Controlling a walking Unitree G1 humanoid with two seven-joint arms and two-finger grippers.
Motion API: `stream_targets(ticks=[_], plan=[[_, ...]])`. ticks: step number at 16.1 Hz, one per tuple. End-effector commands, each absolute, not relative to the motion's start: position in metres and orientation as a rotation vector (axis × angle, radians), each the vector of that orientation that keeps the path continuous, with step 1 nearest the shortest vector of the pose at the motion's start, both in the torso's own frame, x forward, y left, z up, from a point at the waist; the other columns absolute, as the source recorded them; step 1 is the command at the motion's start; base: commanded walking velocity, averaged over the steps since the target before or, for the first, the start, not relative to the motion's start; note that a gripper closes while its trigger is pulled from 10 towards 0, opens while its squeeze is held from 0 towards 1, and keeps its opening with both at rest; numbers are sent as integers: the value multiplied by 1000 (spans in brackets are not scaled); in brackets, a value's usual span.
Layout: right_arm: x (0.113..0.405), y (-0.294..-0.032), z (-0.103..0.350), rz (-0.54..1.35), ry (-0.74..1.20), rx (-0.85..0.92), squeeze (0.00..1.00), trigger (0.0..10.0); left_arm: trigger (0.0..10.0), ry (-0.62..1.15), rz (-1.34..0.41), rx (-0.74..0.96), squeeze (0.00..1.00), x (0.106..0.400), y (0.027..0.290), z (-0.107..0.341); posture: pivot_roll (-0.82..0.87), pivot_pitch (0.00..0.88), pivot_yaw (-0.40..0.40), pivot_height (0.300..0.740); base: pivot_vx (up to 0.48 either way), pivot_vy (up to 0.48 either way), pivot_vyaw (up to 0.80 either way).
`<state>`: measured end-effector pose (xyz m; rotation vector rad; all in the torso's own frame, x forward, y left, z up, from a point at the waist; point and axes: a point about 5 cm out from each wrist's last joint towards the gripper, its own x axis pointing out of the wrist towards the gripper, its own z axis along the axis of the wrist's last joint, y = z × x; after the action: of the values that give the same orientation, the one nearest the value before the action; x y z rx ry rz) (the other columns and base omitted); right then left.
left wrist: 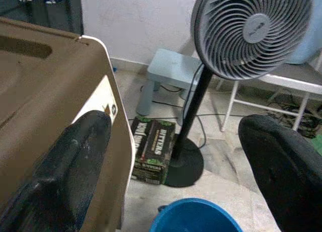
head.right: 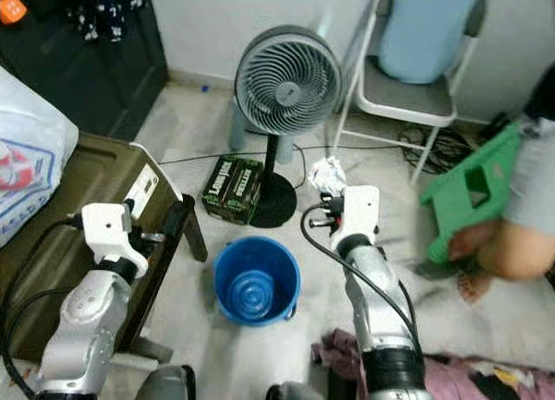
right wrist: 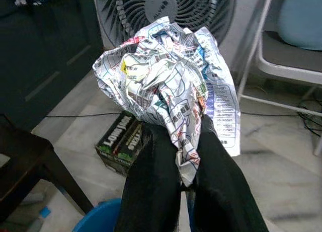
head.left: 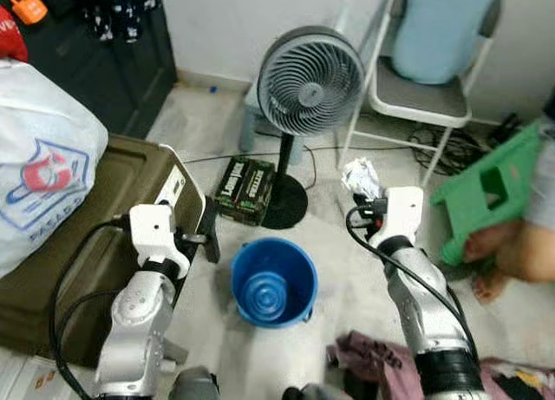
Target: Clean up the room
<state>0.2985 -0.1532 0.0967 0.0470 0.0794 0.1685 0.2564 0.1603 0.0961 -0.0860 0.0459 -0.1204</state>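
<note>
your right hand (right wrist: 187, 156) was clamped on a crumpled sheet of white paper printed with small coloured text and boxes, bunched into a loose ball with one flap hanging down between the two black fingers (right wrist: 151, 186). in the head view the paper (head.left: 360, 176) was held up off the floor, to the right of the blue bucket (head.left: 273, 280) and near the base of the standing fan (head.left: 310, 81). your left hand (left wrist: 171, 166) had its fingers spread apart, gripping nothing, beside the corner of the olive-brown case (head.left: 95, 235).

the floor (head.left: 347, 270) was pale marble-look tile. a dark green carton (head.left: 244, 188) lay touching the fan's round base, with a small pale stool (left wrist: 171, 71) behind it. a folding chair (head.left: 425, 96) carrying a light blue cushion (head.left: 438, 22) stood by the white wall, with cables tangled beneath it. a green plastic stool (head.left: 490, 196) lay tilted at the right, next to a person's bare foot (head.left: 494, 244). a white plastic bag (head.left: 43, 166) sat on the case.

clothes (head.left: 381, 361) at the bottom edge were cut off, and the carton's lettering was too blurred for you to read fully.
</note>
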Motion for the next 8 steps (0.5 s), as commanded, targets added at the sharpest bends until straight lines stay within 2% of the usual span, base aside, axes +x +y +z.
stream_targets(ticks=[1,3,8], plan=[[296,-162,89,135,116,42,0,10000,10000,43,-130,-94,0,256,157,97,16,135,-72,740,368,0,0],[296,-162,88,136,122,44,0,10000,10000,42,-125,-94,0,256,157,97,16,135,-73,740,321,0,0],[298,-161,87,142,134,52,0,10000,10000,30,-104,-84,0,254,162,99,22,137,-74,740,0,0,0]])
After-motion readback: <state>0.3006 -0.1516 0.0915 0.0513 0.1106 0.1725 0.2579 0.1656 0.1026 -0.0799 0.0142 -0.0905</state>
